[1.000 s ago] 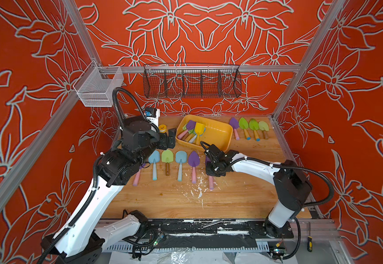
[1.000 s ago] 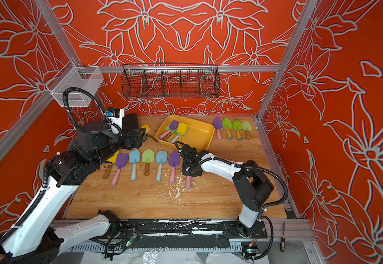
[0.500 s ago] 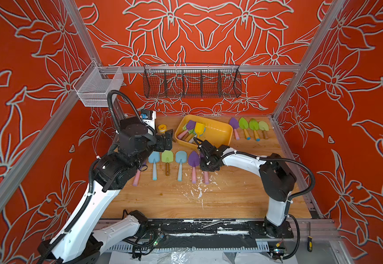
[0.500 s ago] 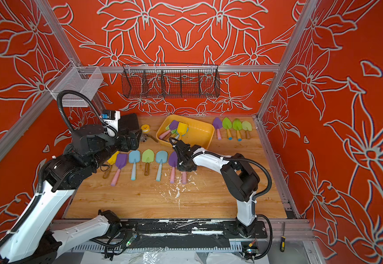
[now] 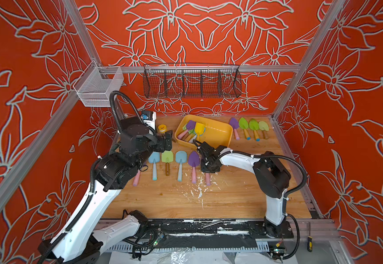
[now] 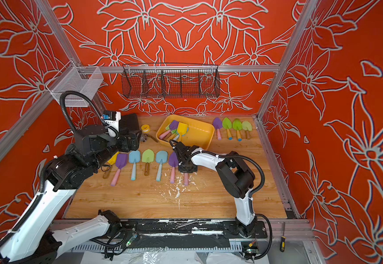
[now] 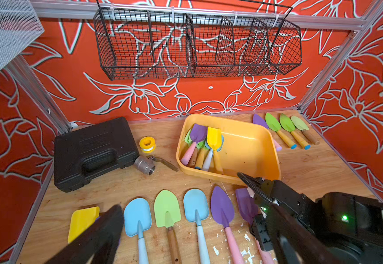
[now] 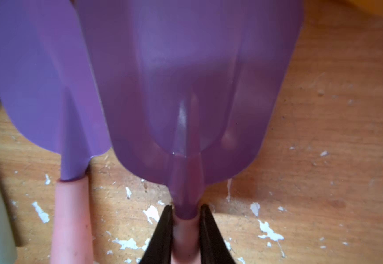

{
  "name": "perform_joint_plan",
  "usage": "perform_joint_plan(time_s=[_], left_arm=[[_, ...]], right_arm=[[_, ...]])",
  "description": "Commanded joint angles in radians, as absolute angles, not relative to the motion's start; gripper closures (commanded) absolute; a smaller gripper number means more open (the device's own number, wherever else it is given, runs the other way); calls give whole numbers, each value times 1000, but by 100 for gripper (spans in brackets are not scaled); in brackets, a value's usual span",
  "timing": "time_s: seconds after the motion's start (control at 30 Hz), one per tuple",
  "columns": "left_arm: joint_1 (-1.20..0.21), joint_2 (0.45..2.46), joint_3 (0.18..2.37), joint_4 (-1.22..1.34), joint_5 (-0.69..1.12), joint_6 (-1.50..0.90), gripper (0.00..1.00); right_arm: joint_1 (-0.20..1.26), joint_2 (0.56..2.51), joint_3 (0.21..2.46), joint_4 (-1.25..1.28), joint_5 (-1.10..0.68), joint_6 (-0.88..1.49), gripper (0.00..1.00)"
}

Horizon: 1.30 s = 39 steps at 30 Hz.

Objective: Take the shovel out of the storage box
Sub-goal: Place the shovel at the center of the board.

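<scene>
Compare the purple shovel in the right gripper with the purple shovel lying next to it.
Blade: the gripped shovel has a broad scoop with raised sides; the neighbouring shovel has a flatter, pointed blade. State: the right gripper is shut on the gripped shovel's neck; the neighbouring shovel lies free on the table. Both are purple with pink handles.

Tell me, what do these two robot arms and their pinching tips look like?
Both the left arm and right arm mix smooth white shells with chunky black joints. A ribbed black cable runs along each. The fingers are thin, black and tapered. A small green light glows near the right arm's tip.
</scene>
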<state>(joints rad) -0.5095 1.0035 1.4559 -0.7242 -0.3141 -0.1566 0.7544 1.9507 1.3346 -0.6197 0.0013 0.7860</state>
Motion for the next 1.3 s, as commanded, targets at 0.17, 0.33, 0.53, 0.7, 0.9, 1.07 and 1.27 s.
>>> perform_joint_plan(time_s=[0.17, 0.33, 0.53, 0.7, 0.9, 1.07, 1.27], left_arm=[[-503, 996, 1456, -727, -323, -155, 3], [-503, 996, 1453, -724, -321, -155, 3], [-503, 996, 1451, -724, -321, -160, 3], [-503, 996, 1450, -724, -321, -163, 3], [-503, 996, 1448, -721, -319, -165, 3], [-503, 996, 1445, -718, -313, -168, 3], [-503, 1000, 1443, -710, -290, -167, 3]], right_arm=[[750, 1973, 1356, -644, 47, 822, 100], [750, 1973, 1352, -644, 49, 833, 80], [749, 1972, 1353, -655, 55, 833, 69], [749, 1963, 1360, -662, 60, 837, 61], [749, 1937, 1394, -694, 60, 839, 54], [748, 1899, 1428, -732, 54, 844, 49], [748, 1804, 1449, -766, 61, 822, 38]])
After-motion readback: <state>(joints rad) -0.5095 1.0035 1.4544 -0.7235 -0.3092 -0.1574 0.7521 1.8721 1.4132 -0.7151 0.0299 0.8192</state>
